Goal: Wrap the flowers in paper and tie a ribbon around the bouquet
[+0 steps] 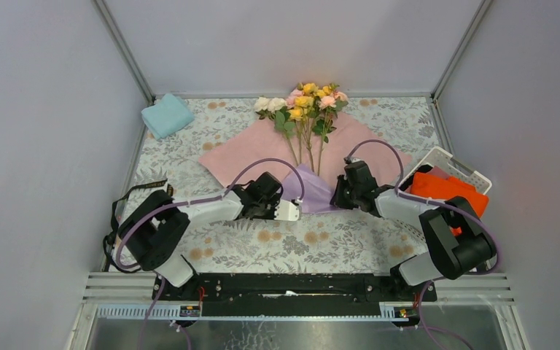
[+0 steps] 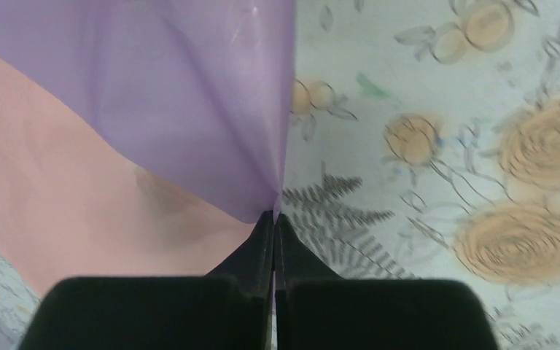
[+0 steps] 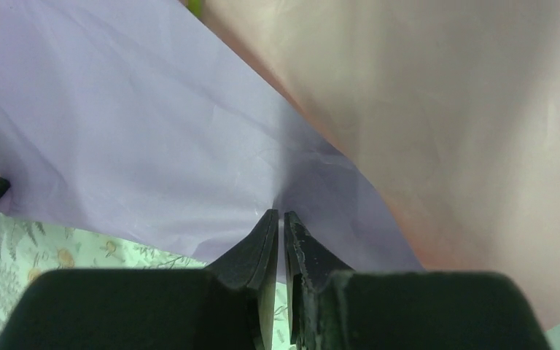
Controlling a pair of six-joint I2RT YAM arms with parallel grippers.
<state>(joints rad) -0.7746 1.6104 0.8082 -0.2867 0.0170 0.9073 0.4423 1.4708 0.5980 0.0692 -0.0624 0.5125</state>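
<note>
Paper (image 1: 248, 157): large thin sheet, laid as a diamond mid-counter, pink face up; its near corner (image 1: 310, 188) is turned up and shows the lilac face

Flowers (image 1: 305, 106): yellow, pink and white blooms at the far corner of the sheet. Long axis runs far to near. The thin stems (image 1: 308, 149) point at the arms and end just beyond the lilac corner

Left fingers (image 2: 275, 222): pressed together, pinching the left edge of the lilac corner, which fans away from the tips

Right fingers (image 3: 278, 222): narrow, a slim gap only. The lilac paper puckers at the tips and looks held on the corner's right side

Key relation: the corner lies between the two sets of fingers, neither arm nearer, with the stems straight beyond it. A fold over the stems would likely travel away from the arms, along the flower axis

Ribbon (image 1: 146, 187): black, at the counter's (image 1: 284, 244) left edge beside the left arm, well apart from the sheet
</note>
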